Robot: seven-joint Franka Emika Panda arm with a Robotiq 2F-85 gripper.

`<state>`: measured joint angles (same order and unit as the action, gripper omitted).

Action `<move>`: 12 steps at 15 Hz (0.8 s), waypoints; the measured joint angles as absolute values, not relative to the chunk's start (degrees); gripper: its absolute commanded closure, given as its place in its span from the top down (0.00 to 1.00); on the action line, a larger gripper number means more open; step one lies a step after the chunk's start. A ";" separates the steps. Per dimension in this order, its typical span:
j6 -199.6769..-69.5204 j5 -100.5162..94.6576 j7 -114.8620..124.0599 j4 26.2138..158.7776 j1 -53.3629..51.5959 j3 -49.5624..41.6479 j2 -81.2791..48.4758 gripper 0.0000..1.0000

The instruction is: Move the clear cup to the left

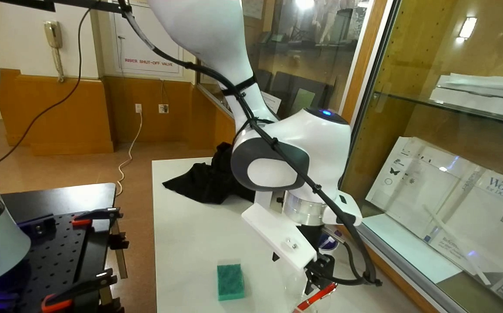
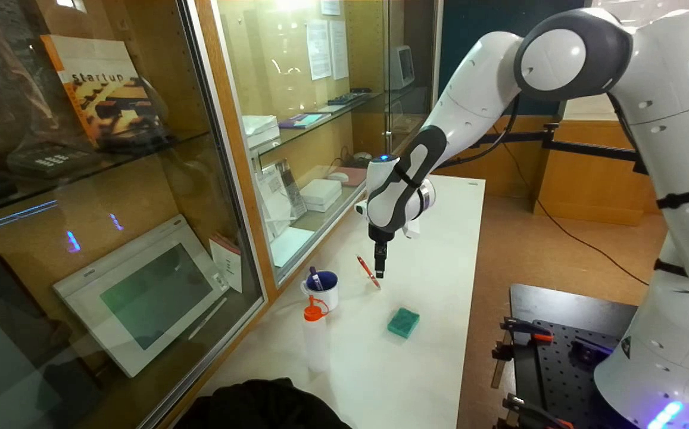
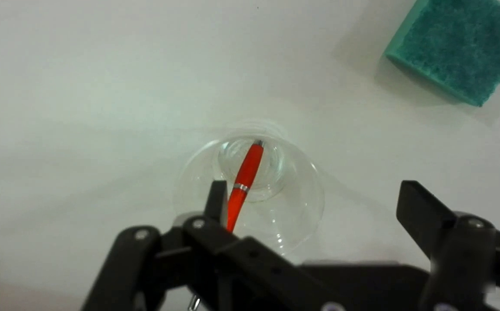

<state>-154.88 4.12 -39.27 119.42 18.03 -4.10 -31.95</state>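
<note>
The clear cup (image 3: pixel 295 190) is see-through and stands below my gripper in the wrist view, left of centre between the fingers. A red pen (image 3: pixel 246 172) leans in it, its tip at the cup's base. In an exterior view the cup (image 1: pixel 292 284) is very faint, and the red pen (image 1: pixel 318 297) marks its place. In an exterior view only the pen (image 2: pixel 369 273) shows clearly. My gripper (image 3: pixel 314 185) is open and empty. Its left finger overlaps the cup's left side beside the pen; the right finger is apart from the cup. I cannot tell whether the left finger touches the cup.
A green sponge (image 3: pixel 466 47) lies on the white table (image 2: pixel 433 238). A white mug with blue inside (image 2: pixel 323 296) and a white bottle with orange cap (image 2: pixel 317 345) stand near the glass cabinet (image 2: pixel 243 238). Black cloth (image 1: pixel 210 182) lies at a table end.
</note>
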 measured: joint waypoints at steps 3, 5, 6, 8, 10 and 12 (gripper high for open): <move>-155.60 2.54 -39.11 117.50 18.23 -3.11 -34.56 1.00; -155.73 1.98 -39.08 116.35 18.23 -2.66 -35.97 0.85; -155.74 1.60 -39.01 115.82 18.24 -2.50 -36.60 0.74; -155.74 1.00 -38.94 114.81 18.24 -2.28 -37.81 0.59; -155.74 0.56 -38.93 114.00 18.24 -2.19 -38.89 0.43; -155.74 0.38 -38.92 113.33 18.24 -2.13 -39.78 0.27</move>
<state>-155.74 0.38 -38.92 113.33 18.24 -2.13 -39.78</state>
